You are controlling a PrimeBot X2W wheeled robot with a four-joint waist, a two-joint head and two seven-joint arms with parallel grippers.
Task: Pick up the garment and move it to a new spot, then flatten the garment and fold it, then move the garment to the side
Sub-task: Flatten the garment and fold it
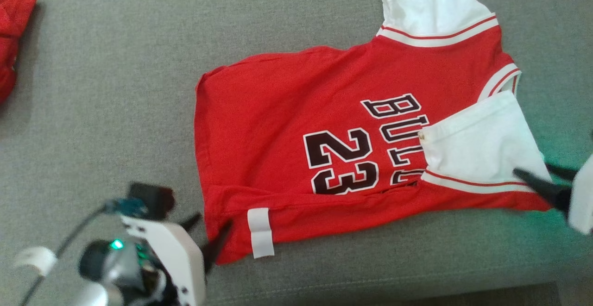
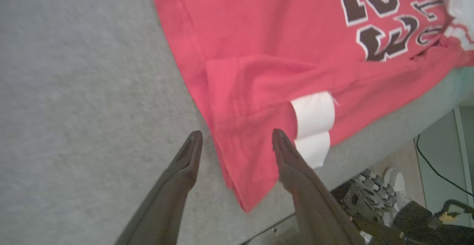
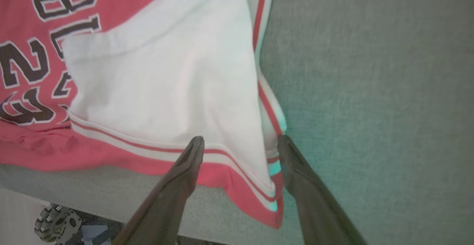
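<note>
The garment (image 1: pixel 287 125) is a red jersey with white sleeves and a black "23" print, lying flat on the grey padded surface (image 1: pixel 116 111). Its near white sleeve (image 1: pixel 477 144) lies folded over part of the print. My left gripper (image 1: pixel 214 221) stands open at the hem corner, next to a white label (image 1: pixel 260 232). In the left wrist view the red hem (image 2: pixel 244 171) lies between the spread fingers of that gripper (image 2: pixel 236 133). My right gripper (image 1: pixel 532 168) is open at the sleeve's outer corner. In the right wrist view the striped sleeve edge (image 3: pixel 237 163) sits between the parted fingers of this gripper (image 3: pixel 240 138).
Another red cloth (image 1: pixel 14 33) lies at the far left edge of the surface. The surface's front edge (image 1: pixel 417 292) runs just below the jersey. Below it are my wheeled base (image 2: pixel 370 197) and a black cable (image 2: pixel 437 171) on the floor.
</note>
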